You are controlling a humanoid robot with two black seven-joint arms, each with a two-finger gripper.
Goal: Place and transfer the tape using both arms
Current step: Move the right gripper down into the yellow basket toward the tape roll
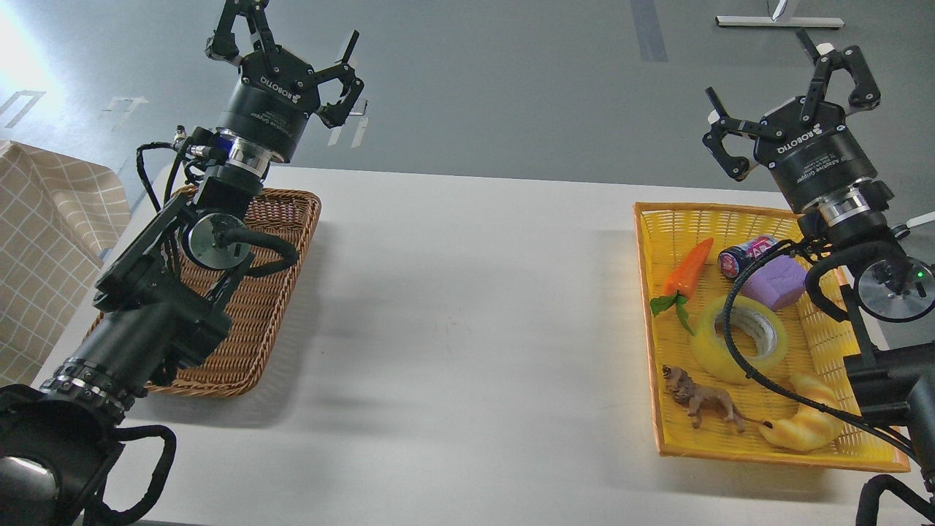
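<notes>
The tape [739, 337], a translucent yellow roll with a grey-white core, lies in the middle of the yellow basket [661, 219] at the right; a black cable crosses in front of it. My right gripper [785, 84] is raised above the basket's far right corner, fingers spread open and empty, well above and behind the tape. My left gripper [285, 44] is raised above the far end of the brown wicker basket [256, 321] at the left, fingers spread open and empty.
The yellow basket also holds an orange carrot toy [688, 267], a small can [745, 254], a purple block [776, 281], a brown lion figure [700, 399] and a yellowish croissant toy [802, 424]. A white table [467, 307] lies between baskets. A checked cloth [44, 234] is at far left.
</notes>
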